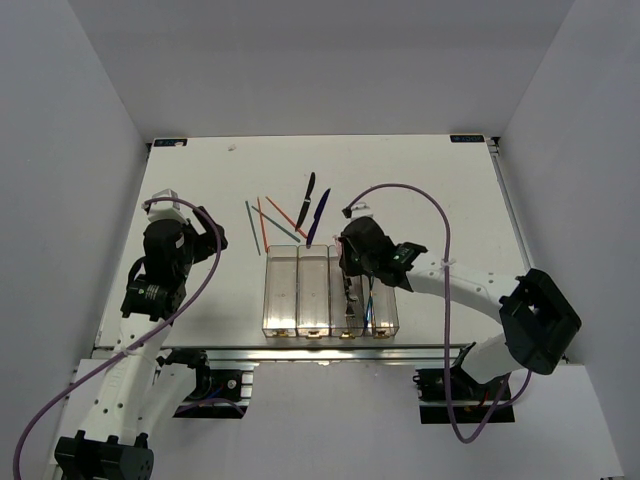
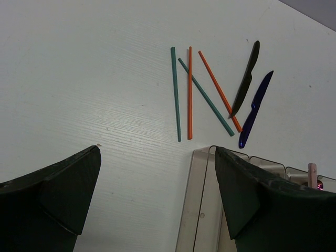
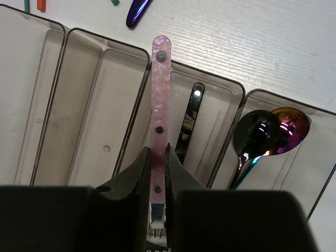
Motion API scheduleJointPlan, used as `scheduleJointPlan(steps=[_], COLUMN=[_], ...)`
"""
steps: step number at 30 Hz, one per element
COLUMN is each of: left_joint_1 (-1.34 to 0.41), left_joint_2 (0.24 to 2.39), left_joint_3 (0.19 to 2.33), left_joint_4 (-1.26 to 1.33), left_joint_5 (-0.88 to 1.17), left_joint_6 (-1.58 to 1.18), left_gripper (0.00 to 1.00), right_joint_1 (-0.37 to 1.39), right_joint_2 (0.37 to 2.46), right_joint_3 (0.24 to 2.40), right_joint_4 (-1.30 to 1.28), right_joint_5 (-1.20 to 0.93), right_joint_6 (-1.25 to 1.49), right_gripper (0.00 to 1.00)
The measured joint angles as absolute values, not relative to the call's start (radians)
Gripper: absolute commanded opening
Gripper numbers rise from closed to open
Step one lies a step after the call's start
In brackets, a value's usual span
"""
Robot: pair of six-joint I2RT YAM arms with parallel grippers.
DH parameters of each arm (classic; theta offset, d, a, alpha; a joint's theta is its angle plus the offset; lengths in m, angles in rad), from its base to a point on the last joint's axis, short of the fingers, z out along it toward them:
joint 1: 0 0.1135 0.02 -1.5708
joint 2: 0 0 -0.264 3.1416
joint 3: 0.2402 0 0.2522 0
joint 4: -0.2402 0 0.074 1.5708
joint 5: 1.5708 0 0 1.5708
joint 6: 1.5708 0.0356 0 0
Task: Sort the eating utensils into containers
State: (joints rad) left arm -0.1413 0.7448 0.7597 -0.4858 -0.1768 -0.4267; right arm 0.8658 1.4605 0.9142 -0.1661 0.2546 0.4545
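Clamped in the right gripper (image 3: 157,153), jaws nearly shut on the lower handle: a pink marbled flat-handled utensil (image 3: 159,94), with silver metal showing just below the fingers. Handle pointing up-frame over the third from the left of four narrow clear plastic bins (image 3: 220,89) joined in a row. Lying lengthwise in that same bin, a black glossy-handled utensil (image 3: 189,121). In the rightmost bin, a dark-bowled spoon (image 3: 256,134) beside an iridescent purple-bowled spoon (image 3: 291,128), bowls toward the top of the frame. Spread wide and holding nothing, the left gripper (image 2: 157,152), over the white table (image 2: 79,79) by the left end of the row. Loose on the table, upper centre of the left wrist view: two green chopsticks (image 2: 176,94), two orange chopsticks (image 2: 190,94), a black knife (image 2: 245,79) and a dark-blue knife (image 2: 255,107).
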Motion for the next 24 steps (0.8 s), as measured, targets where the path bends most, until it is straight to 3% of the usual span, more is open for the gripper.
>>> scheduleJointPlan(steps=[4,6,8,10,11,12,13,18,24], left_joint_1=[-0.141,-0.141,-0.141,-0.141,-0.141,-0.141,-0.141,-0.148,-0.382], left_joint_2=[0.746,0.748,0.749,0.751,0.752,0.754,0.76,0.9,1.531], left_joint_3=[0.76,0.76,0.76,0.76,0.76,0.76,0.763,0.901,1.39], left_joint_4=[-0.485,-0.485,-0.486,-0.486,-0.486,-0.486,-0.486,-0.473,-0.471], left_joint_5=[-0.178,-0.181,-0.186,-0.195,-0.2,-0.203,-0.205,-0.169,-0.211], left_joint_6=[-0.427,-0.427,-0.427,-0.429,-0.431,-0.432,-0.438,-0.472,-0.447], left_gripper=[0.98,0.98,0.98,0.98,0.98,0.98,0.98,0.98,0.98], right_joint_1=[0.892,0.899,0.91,0.92,0.925,0.93,0.936,0.945,0.907], right_joint_2=[1.438,1.434,1.431,1.431,1.43,1.426,1.415,1.334,1.091], right_joint_3=[0.899,0.896,0.889,0.886,0.886,0.886,0.885,0.917,0.96], right_joint_4=[-0.166,-0.168,-0.174,-0.181,-0.183,-0.183,-0.184,-0.247,-0.373], right_joint_5=[0.282,0.291,0.304,0.311,0.315,0.316,0.319,0.388,0.469], right_joint_6=[0.505,0.521,0.543,0.554,0.56,0.569,0.573,0.571,0.585], right_gripper=[0.0,0.19,0.44,0.57,0.69,0.7,0.89,0.89,0.89])
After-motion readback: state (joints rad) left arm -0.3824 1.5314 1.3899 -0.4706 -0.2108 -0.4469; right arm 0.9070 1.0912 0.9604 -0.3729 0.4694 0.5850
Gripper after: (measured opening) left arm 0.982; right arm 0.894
